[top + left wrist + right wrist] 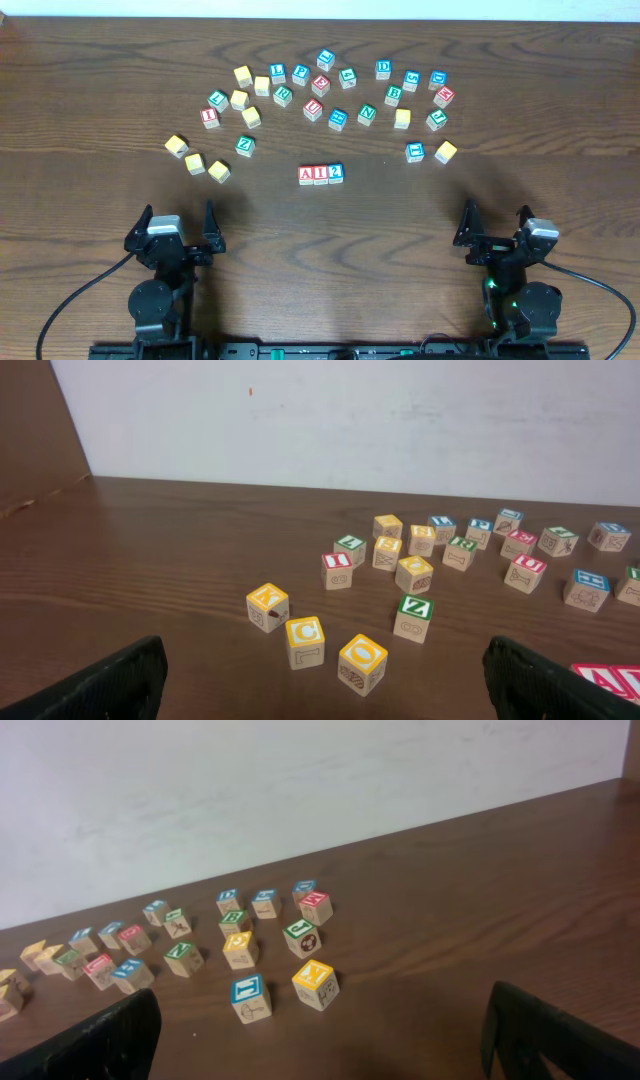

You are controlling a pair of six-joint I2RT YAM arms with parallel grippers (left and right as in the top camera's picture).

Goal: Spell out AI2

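The left end effector (178,222) is held above the near edge of the bench (80,100) with its two fingers spread as wide as they go and nothing between them. The right end effector (495,222) mirrors it on the other side, equally wide and equally empty. Each wrist view shows only the dark tips of its own fingers at the bottom corners, with letter cubes on the bench beyond the gap. Between the two arms and a little farther out, near the middle of the bench, the A cube (306,174), the I cube (320,174) and the 2 cube (335,172) stand in a short straight row, touching side by side and reading A, I, 2 from left to right in the overhead view. Neither end effector touches them. Ahead of the left arm lie three yellow cubes (195,163) in a loose line, with the green Z cube (245,145) just beside them. Ahead of the right arm are a blue-topped cube (415,152) and another yellow cube (446,151), close together. Beyond all these, the remaining letter cubes (347,77) are scattered in a broad arc across the far half of the bench, in front of a white wall (350,420).
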